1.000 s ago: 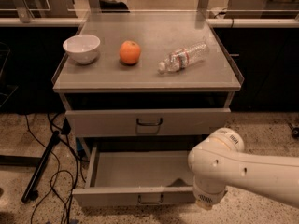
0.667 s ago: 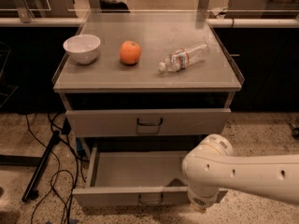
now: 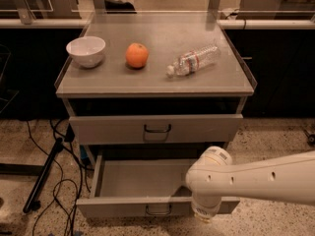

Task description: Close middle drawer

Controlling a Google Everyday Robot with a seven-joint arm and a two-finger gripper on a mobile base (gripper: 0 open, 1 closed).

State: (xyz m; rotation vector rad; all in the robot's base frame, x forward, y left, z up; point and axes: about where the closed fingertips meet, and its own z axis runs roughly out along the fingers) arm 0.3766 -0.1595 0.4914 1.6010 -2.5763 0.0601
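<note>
The middle drawer (image 3: 133,181) is a wide, shallow grey tray pulled far out from the cabinet. Its low front carries a small dark handle (image 3: 158,210), and what shows of its inside is empty. Above it is the taller-fronted top drawer (image 3: 108,129), standing slightly out. My white arm (image 3: 211,183) reaches in from the right and bends down over the open drawer's front right corner. The gripper shows below the arm's rounded joint, near the drawer front. The third drawer is hidden.
On the cabinet top (image 3: 157,80) stand a white bowl (image 3: 86,50), an orange (image 3: 137,55) and a plastic water bottle (image 3: 193,60) lying on its side. Black cables and a black stand leg (image 3: 44,176) lie on the speckled floor at the left.
My arm has moved a little left and down over the drawer's front right corner. The drawer has not visibly moved.
</note>
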